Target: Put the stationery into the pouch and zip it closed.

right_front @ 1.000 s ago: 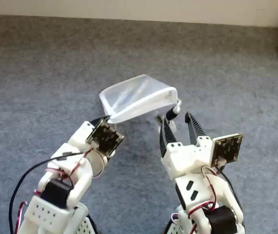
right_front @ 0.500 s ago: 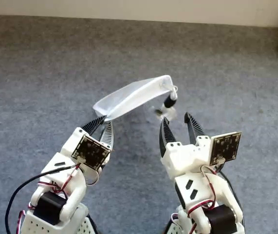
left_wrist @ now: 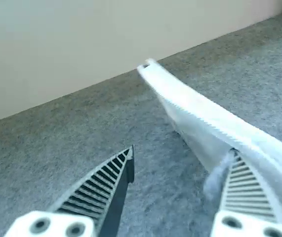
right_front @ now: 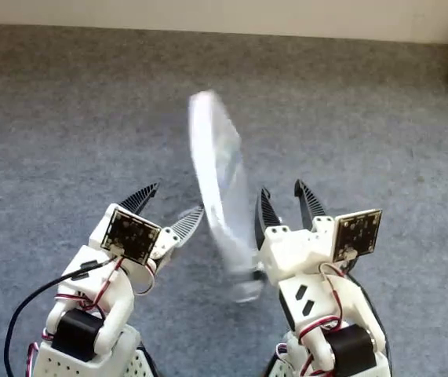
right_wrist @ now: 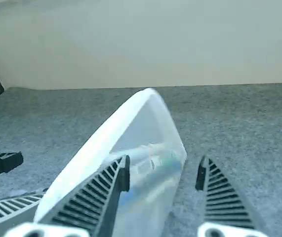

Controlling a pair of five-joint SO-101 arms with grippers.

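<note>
High view shows the pouch [right_front: 222,188] standing on edge between the arms, above the grey surface [right_front: 67,118]. Left claw [right_front: 176,199] and right claw [right_front: 280,188] both gape wide, gripping nothing. The pouch looks light, floppy and slick; pinch its zipper edge.

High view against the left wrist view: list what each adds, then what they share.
High view adds the right end effector, open beside the pouch, and a black cable. Left wrist view adds the pouch's toothed edge close by one finger. Both share the pouch, the grey carpet and the open left end effector.
</note>
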